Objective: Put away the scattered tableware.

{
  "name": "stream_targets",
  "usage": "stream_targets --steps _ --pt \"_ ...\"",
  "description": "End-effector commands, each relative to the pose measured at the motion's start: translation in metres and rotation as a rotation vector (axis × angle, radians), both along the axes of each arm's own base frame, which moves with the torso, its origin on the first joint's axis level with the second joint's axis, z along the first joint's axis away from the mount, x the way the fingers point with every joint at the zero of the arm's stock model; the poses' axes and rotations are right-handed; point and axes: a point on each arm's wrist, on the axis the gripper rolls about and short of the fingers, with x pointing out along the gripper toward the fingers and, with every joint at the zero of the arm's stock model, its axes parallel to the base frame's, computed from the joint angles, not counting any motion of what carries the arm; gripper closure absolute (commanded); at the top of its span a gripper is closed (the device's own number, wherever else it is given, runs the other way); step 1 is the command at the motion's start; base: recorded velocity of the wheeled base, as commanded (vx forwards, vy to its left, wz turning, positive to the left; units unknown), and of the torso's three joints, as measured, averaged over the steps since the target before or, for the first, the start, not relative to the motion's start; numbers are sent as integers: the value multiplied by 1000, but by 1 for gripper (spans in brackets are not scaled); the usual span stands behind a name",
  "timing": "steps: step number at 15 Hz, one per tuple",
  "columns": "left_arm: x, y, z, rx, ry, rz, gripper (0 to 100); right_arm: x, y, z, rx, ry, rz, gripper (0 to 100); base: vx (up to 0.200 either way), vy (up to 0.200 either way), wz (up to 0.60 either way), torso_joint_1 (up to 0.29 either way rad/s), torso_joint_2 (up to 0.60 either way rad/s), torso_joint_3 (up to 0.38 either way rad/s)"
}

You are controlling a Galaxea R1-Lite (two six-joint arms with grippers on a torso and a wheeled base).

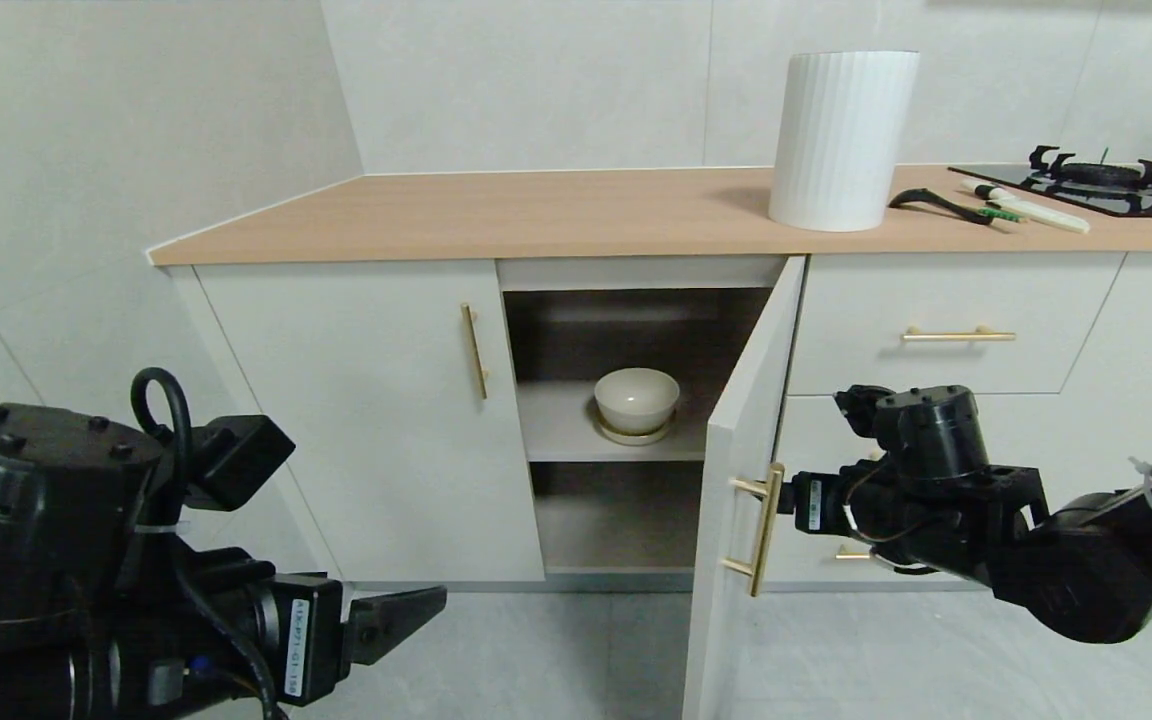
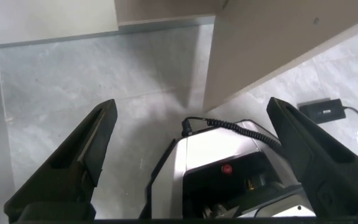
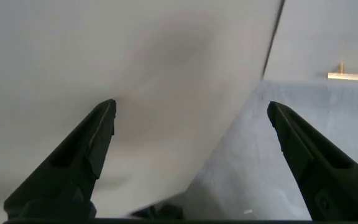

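Down at the near left, the left gripper (image 2: 191, 158) hangs low over the floor, jaws spread wide. Right gripper (image 3: 191, 155) is wide open too, right up against the open cupboard door (image 1: 746, 450) by its gold handle (image 1: 764, 528). Bowl (image 1: 636, 398) sits inside on the upper shelf, on a small plate (image 1: 633, 436). Utensils (image 1: 996, 205) lie far right on the counter (image 1: 496, 215).
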Motion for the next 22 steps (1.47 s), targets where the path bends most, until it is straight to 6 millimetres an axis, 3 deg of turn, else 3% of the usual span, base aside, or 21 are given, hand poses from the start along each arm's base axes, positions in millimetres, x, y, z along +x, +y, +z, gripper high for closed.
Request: stream_targets --steps 1,8,16,22 --pt "0 0 -1 4 4 1 0 13 8 -15 -8 22 2 0 0 0 0 0 0 0" --pt "4 -3 -6 19 27 1 0 40 21 -15 101 -57 -54 0 0 0 0 0 0 0" --pt "4 -3 -6 18 25 1 0 55 28 -22 178 -51 -109 0 0 0 0 0 0 0" --pt "5 -3 -6 17 28 0 0 63 32 -25 209 -56 -160 0 200 0 0 6 2 5"
